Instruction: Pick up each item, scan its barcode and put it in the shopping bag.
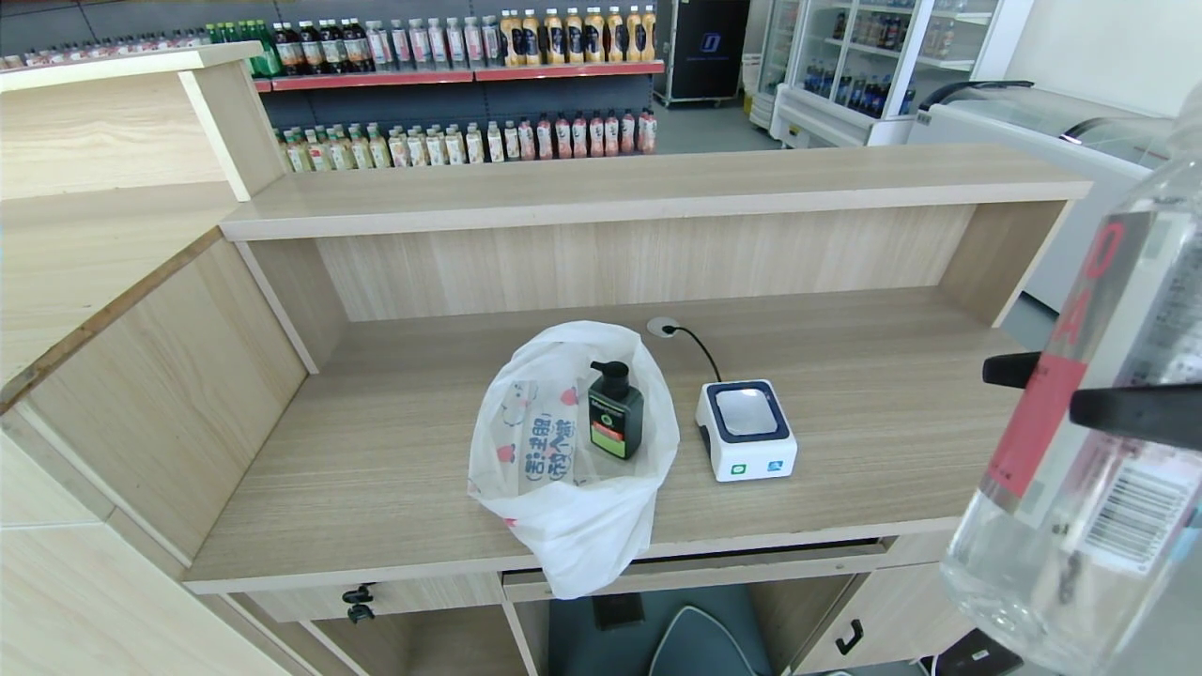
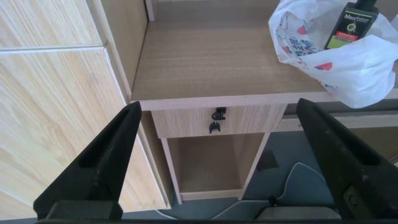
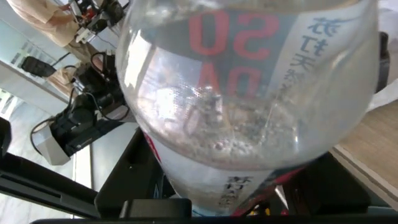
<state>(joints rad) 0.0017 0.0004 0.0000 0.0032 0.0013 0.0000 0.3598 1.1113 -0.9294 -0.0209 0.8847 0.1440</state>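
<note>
The wooden worktop (image 1: 394, 469) runs from a side panel on the left to a short wall on the right, with a raised ledge along its far side. At the far right, close to the head camera, a clear plastic bottle (image 1: 1099, 451) with a red-and-white label hangs tilted in the air. Its upper end is cut off by the frame, so no cap can be made out. The right gripper (image 1: 1033, 388) has its jaws clenched across the bottle's label, one dark finger (image 1: 1136, 413) showing on its front, the other sticking out from behind its left side. In the right wrist view the bottle's base hides most of them.

A white printed shopping bag (image 1: 573, 498) lies open at the middle of the near edge, its lower part drooping over the front. Just right of it, apart from it, sits a white barcode scanner (image 1: 747, 430) with its window facing up. A dark pump bottle (image 1: 615, 413) lies inside the bag, its foot tucked under a fold.

The left gripper (image 2: 219, 109) hangs below and near the worktop's left corner, jaws released and wide apart, nothing between them. A black cable (image 1: 700, 347) runs from the scanner to a hole further back.
</note>
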